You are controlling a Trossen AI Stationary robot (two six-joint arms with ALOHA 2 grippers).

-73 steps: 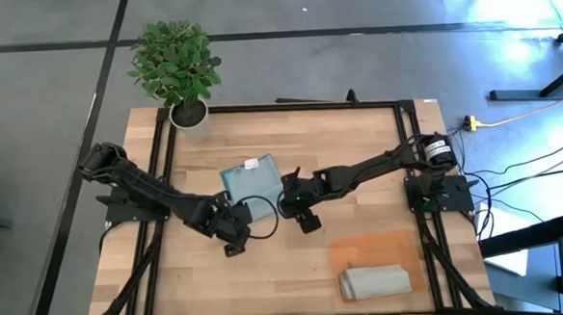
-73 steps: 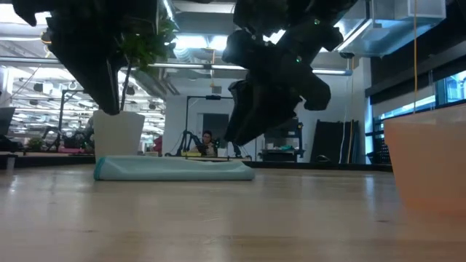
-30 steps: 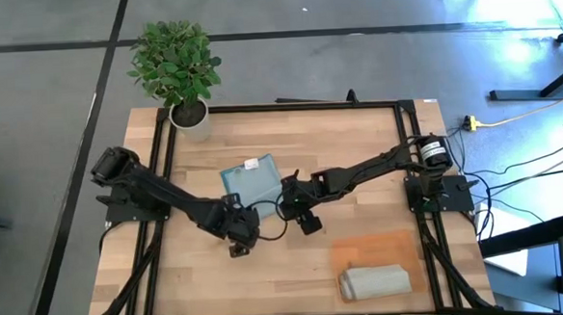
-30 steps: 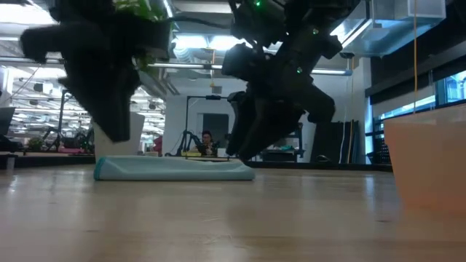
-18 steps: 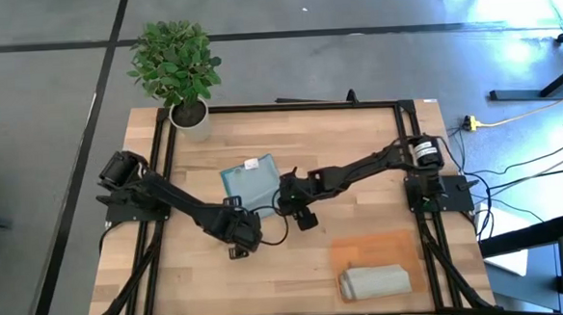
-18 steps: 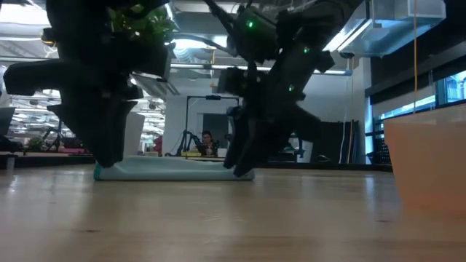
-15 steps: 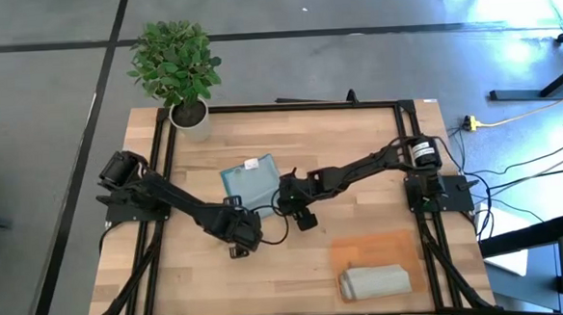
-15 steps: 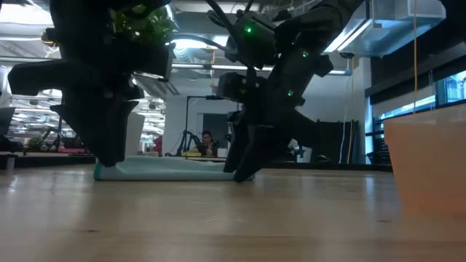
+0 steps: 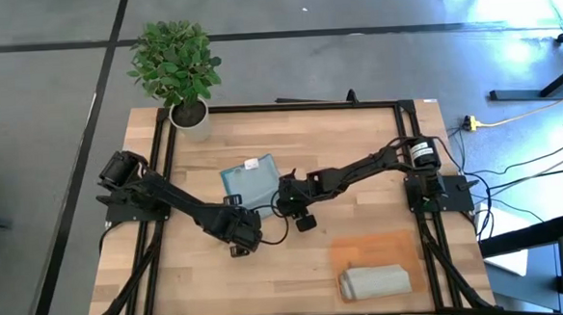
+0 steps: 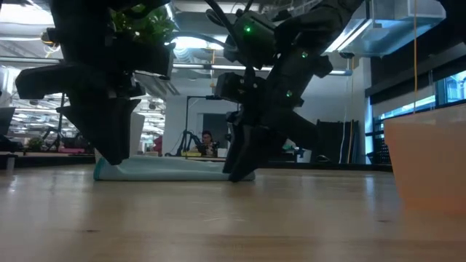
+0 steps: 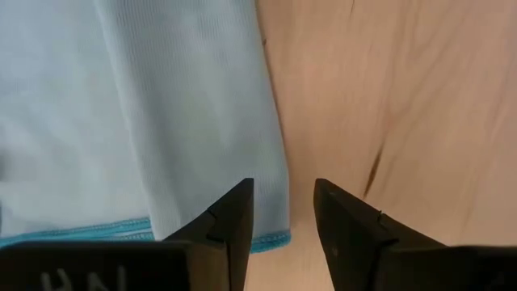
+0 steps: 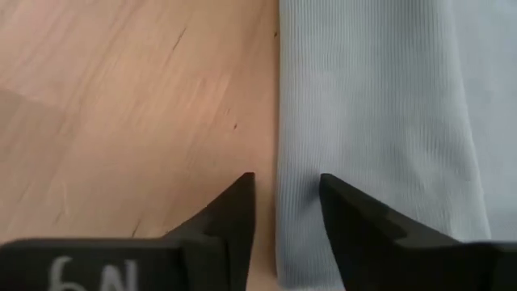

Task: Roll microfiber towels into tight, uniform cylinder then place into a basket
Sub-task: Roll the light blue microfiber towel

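Observation:
The pale blue-grey microfiber towel (image 9: 251, 183) lies flat at mid-table. My left gripper (image 11: 283, 214) stands open at its near-left corner (image 11: 279, 236), pointing steeply down, one finger over the cloth and one over bare wood. My right gripper (image 12: 287, 206) is open at the towel's right edge (image 12: 283, 145) near the near corner, likewise astride the edge. In the low view both grippers reach down to the towel's (image 10: 175, 169) two ends. The grey-beige towel (image 9: 375, 281) lies rolled on the near end of the orange-brown basket (image 9: 402, 243). My left gripper has its fingers (image 11: 230, 218) down at the blue towel's near-left corner, but I cannot tell whether they touch the cloth. My right gripper has its fingers (image 12: 347, 214) down at the towel's right edge, and whether they touch it I cannot tell either.
A potted plant (image 9: 175, 67) in a white pot stands at the table's far left corner. A black frame (image 9: 288, 106) runs round the tabletop. Bare wood lies between the blue towel and the basket, whose wall (image 10: 426, 160) fills the right of the low view.
Both grippers have come down onto the ends of the blue towel, the left at its near-left corner, the right at its right edge after shifting slightly toward the table's left. The towel lies flat as before.

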